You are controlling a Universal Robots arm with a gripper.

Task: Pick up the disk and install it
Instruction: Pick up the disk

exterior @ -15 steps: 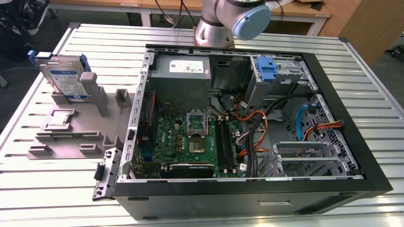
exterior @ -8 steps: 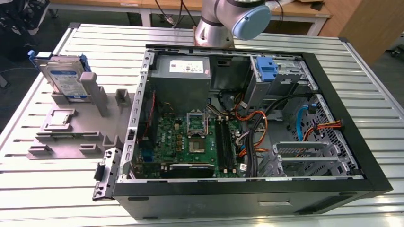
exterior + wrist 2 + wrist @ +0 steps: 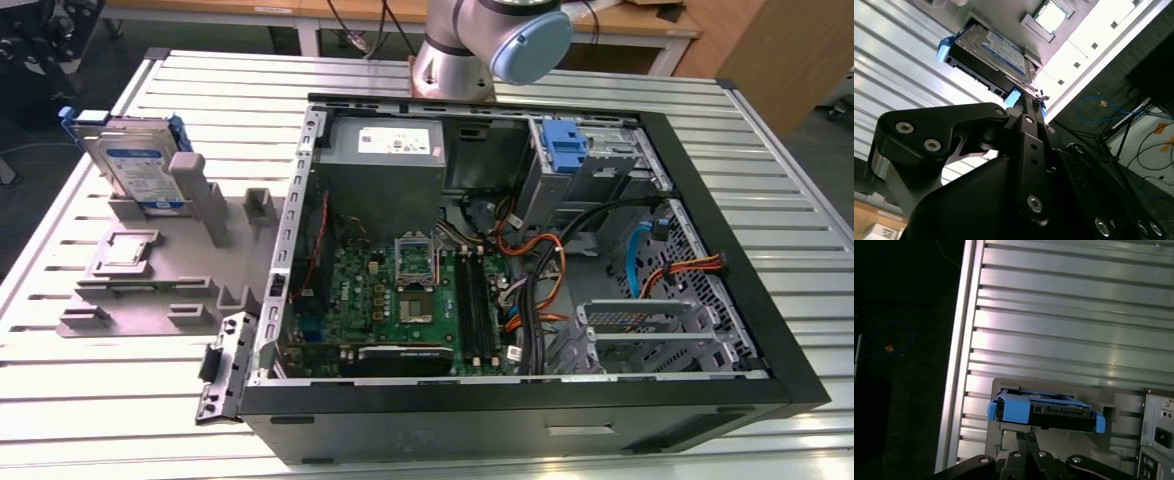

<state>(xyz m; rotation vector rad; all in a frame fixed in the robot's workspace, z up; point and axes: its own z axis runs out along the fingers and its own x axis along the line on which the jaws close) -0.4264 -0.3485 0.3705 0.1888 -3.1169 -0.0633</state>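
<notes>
The disk (image 3: 134, 165) is a silver-grey drive with a white-and-blue label and blue rails. It stands on edge in a grey holder (image 3: 147, 280) at the exterior view's left, outside the computer case. In both wrist views the disk (image 3: 996, 50) (image 3: 1046, 410) lies just beyond my gripper's tips. My gripper (image 3: 1026, 436) (image 3: 1029, 102) points at the disk's edge with its fingers drawn together and nothing between them. I see no contact with the disk.
An open black computer case (image 3: 534, 400) lies on the slatted metal table (image 3: 801, 200). Inside are a green motherboard (image 3: 400, 290), a grey power-supply box (image 3: 387, 145), a blue plastic bracket (image 3: 567, 150) and loose cables (image 3: 547, 270). The arm's base (image 3: 461, 50) stands behind the case.
</notes>
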